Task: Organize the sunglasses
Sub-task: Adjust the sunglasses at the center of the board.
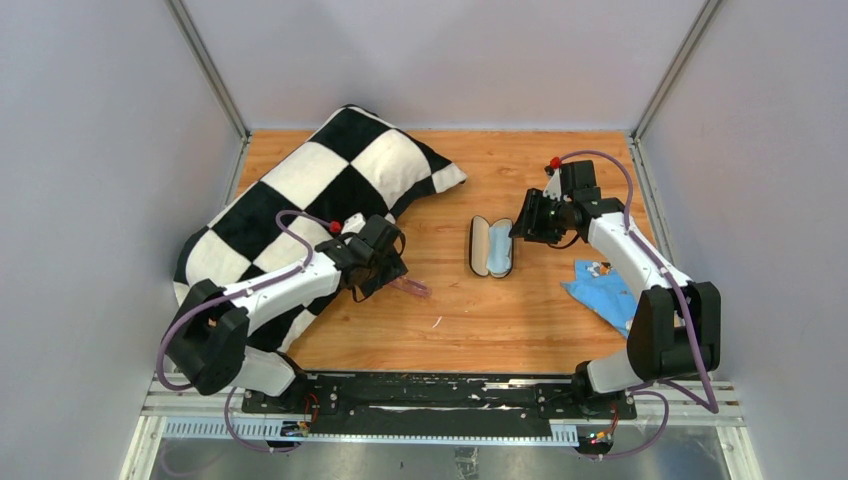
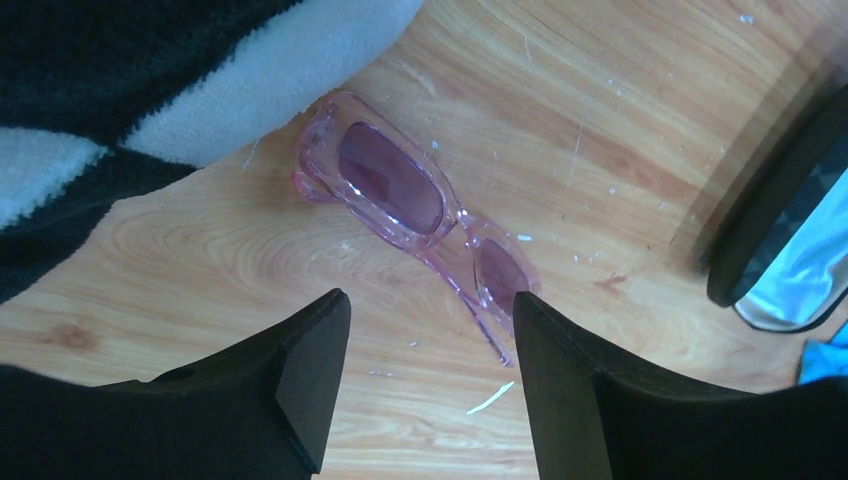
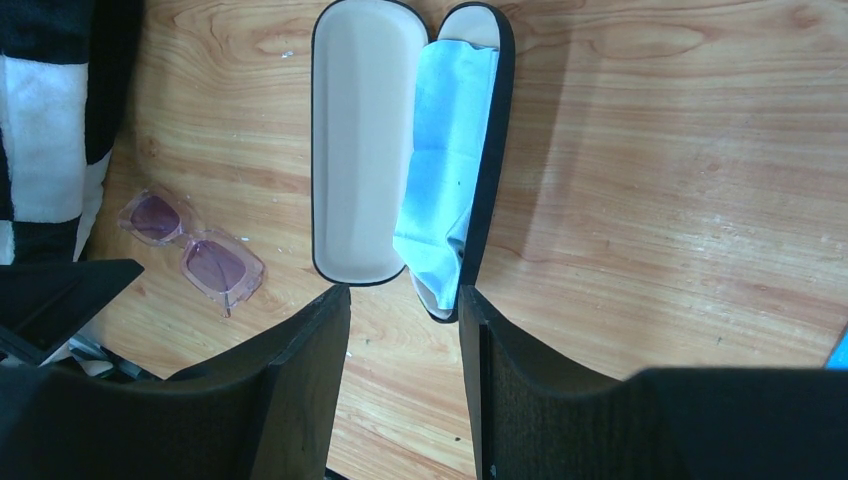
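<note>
From above, the sunglasses [image 1: 411, 287] lie on the wooden table [image 1: 562, 140] left of centre, just right of the left gripper [image 1: 390, 268], which is much the nearer of the two; the open glasses case [image 1: 491, 247] sits at centre, with the right gripper [image 1: 520, 228] by its upper right. In the left wrist view, the left gripper's jaws stand parted and empty at the bottom of the frame; the folded pink pair lies just above the gap, long axis running upper left to lower right, its upper-left end beside the checkered pillow [image 2: 150, 80]. In the right wrist view, the right gripper's jaws are apart, holding nothing, just below the case; the case's left half shows bare tan lining, its right half holds a light blue cloth [image 3: 440, 170]; the glasses lie at lower left, outside the case.
</note>
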Robot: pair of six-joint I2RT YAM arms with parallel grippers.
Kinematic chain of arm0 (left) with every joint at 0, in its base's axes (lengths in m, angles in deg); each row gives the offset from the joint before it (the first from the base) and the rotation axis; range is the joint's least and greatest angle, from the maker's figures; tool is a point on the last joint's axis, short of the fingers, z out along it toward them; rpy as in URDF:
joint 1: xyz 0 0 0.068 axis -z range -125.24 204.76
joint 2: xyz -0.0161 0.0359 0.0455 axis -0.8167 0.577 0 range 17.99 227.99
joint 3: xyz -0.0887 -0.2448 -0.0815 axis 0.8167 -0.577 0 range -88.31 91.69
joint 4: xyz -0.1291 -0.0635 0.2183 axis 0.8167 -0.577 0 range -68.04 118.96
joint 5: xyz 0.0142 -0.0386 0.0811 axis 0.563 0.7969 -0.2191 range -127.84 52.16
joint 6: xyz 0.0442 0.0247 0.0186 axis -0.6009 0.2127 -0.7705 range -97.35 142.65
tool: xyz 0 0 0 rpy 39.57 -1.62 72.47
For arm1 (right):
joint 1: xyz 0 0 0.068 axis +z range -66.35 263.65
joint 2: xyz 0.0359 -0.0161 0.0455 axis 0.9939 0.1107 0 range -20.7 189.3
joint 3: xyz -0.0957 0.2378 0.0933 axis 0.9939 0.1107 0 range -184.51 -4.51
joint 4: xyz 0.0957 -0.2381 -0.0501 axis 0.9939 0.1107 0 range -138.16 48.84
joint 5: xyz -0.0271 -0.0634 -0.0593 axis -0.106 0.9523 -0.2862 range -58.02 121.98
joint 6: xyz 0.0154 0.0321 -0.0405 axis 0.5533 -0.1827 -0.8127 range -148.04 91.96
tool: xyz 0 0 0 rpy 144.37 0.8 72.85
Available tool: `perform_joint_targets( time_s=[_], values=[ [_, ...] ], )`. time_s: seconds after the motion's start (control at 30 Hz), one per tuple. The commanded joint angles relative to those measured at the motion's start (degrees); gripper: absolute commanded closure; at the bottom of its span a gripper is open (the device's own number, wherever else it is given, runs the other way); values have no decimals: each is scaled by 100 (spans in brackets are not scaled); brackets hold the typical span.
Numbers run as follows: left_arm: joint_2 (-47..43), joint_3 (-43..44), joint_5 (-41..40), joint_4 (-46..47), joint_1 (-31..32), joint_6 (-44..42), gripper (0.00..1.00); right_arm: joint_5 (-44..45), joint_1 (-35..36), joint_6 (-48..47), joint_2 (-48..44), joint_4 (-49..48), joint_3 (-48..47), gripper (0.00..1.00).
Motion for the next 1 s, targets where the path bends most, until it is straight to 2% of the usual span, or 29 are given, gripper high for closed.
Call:
perform_joint_targets(
  time_s=[0.0,0.27,0.33,0.57,0.6,0.73,0.97],
  values=[
    [253,-107,-268,273,-18,750,34,-71,-10,11,-112,199,80,50],
    [610,183,-444,345,-18,624,36,-107,-10,-26,-138,208,144,50],
    [663,403,-277,368,-18,179,37,-147,-12,-18,-130,209,162,51],
    [287,865,180,632,61,-2198,34,-230,-11,-12,-137,178,283,51],
    [375,952,219,617,55,-2477,34,-247,-16,2,-123,148,304,51],
    [1349,1837,-268,-389,27,-3351,34,-406,-3,49,-84,59,320,51],
    [2249,2151,-620,-326,35,-4080,36,-296,-3,-14,-299,167,390,51]
  ],
)
